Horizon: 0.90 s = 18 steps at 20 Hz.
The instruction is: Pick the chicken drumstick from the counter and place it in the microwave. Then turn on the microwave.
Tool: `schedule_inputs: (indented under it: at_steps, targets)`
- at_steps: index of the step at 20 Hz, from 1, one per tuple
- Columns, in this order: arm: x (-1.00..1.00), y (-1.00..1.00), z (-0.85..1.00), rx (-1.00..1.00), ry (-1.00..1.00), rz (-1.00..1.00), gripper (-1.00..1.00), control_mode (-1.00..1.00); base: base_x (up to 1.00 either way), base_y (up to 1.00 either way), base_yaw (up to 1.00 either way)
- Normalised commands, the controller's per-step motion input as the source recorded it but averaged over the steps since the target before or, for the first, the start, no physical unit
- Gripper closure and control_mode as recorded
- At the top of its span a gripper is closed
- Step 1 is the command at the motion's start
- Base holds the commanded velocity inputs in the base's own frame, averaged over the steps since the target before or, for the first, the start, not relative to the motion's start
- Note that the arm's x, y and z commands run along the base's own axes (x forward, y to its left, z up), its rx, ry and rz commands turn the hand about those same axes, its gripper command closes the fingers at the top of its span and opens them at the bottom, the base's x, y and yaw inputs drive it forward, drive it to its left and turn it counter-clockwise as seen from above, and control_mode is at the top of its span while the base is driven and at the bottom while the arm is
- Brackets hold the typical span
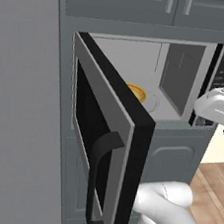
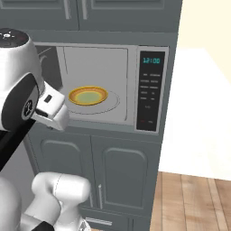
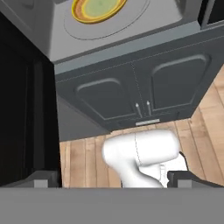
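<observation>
Inside the large silver-grey built-in microwave (image 2: 108,85), whose black-windowed door (image 1: 103,157) stands wide open, a yellow round plate (image 2: 88,95) sits on the turntable. No drumstick can be made out on it or elsewhere. The gripper (image 3: 113,178) hangs in front of the cavity, fingertips (image 3: 43,179) wide apart and empty. The meat is probably light, soft and greasy; the narrow bone end would suit a grasp.

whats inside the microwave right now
The microwave stands open, and a yellow plate sits on its round turntable. The plate's centre looks bare, with no drumstick on it. In the left base view the door covers the cavity's left part.
</observation>
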Motion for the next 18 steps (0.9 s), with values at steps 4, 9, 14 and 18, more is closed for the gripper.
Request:
schedule_inputs:
  at_steps: [4,9,14,18]
  targets:
    - [0.00,-0.05,-0.37,-0.01,0.10,0.00,-1.00,-1.00,0.00,0.00,0.00]
    - [0.00,0.00,-0.55,0.00,0.02,0.00,-1.00,-1.00,0.00,0.00,0.00]
    - [-0.05,0.00,-0.21,0.00,0.00,0.00,-1.00,1.00,-0.14,0.00,0.00]
    - [0.00,0.00,0.00,0.00,0.00,0.00,-1.00,1.00,-1.00,0.02,0.00]
